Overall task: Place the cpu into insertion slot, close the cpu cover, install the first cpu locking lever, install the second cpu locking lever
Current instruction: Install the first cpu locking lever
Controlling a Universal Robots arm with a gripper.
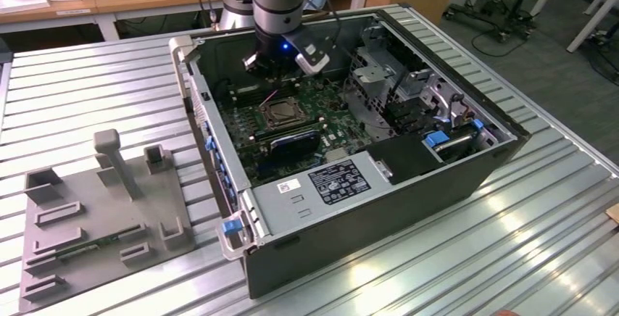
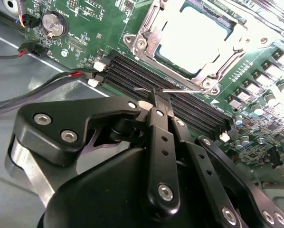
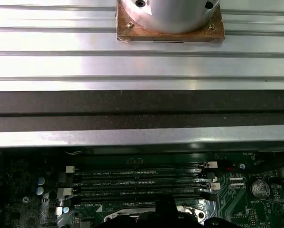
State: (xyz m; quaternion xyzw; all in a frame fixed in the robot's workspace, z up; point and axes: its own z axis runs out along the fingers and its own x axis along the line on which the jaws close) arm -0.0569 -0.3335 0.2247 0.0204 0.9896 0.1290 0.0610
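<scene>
Second wrist view: my pincer looks clamped on the thin lever. The cpu sits just beyond, past the memory slots.

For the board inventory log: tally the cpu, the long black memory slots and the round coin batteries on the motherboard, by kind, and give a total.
cpu: 1
long black memory slots: 8
round coin battery: 1
Total: 10
</scene>
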